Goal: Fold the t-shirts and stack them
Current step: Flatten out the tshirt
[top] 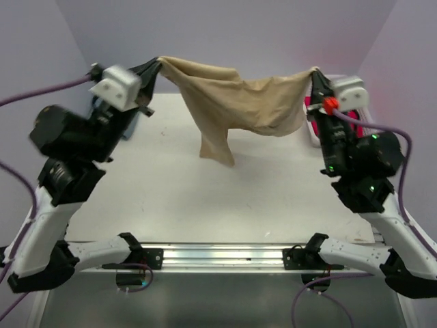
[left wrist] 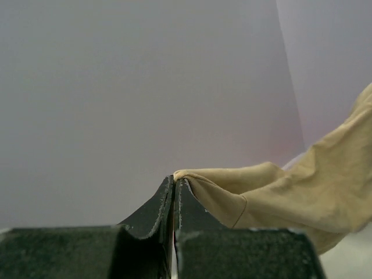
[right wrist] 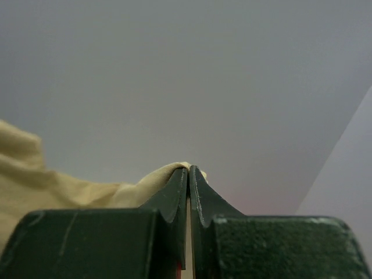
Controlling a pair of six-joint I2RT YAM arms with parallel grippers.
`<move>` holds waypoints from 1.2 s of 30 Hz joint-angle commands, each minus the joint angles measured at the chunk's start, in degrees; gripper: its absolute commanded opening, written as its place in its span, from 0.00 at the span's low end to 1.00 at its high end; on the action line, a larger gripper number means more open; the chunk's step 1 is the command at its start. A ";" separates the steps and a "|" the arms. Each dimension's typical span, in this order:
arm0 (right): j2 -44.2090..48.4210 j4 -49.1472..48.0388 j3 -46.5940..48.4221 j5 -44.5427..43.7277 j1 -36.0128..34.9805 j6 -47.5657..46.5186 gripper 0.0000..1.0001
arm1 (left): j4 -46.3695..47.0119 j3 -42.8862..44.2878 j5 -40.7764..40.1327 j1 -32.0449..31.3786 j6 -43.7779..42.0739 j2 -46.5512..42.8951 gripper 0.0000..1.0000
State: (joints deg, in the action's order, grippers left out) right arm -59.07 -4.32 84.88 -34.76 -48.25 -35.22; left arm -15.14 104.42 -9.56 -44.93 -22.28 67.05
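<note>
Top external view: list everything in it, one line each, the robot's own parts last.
tan t-shirt: one, tan, hanging in the air over the table, stretched between both arms
table: one, white, under the shirt
pink-red cloth: one patch, far right, mostly hidden behind the right arm
basket: one, white, far right, partly hidden
cables: several, purple, along both arms
left arm: one, black and white, left; jaws shut on a shirt corner
right arm: one, black and white, right; jaws shut on the other corner
</note>
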 commanded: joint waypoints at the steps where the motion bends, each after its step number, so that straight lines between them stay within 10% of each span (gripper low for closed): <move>1: 8.60 -15.27 -4.35 8.91 -0.88 -3.71 0.00 | 14.16 -7.02 5.51 -0.25 1.00 -11.57 0.00; 8: 14.51 -25.39 -10.97 11.74 -0.88 -5.73 0.00 | 20.94 -12.14 9.21 3.08 2.60 -18.53 0.00; 14: -2.34 -28.99 -3.42 -7.84 1.21 -16.80 0.00 | 21.99 -11.17 -1.83 4.94 -3.81 -8.45 0.00; 23: -20.62 -0.81 13.72 -7.35 17.82 5.77 0.00 | 21.73 -7.92 -7.24 14.15 -1.90 4.05 0.00; 36: -11.61 -3.33 8.39 0.56 20.04 10.87 0.00 | 19.62 -5.81 -3.19 19.17 3.64 0.20 0.00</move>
State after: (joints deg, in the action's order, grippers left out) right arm -78.26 -2.68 94.50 -37.71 -28.16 -26.52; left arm 0.64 95.31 -14.92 -25.89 -21.58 72.86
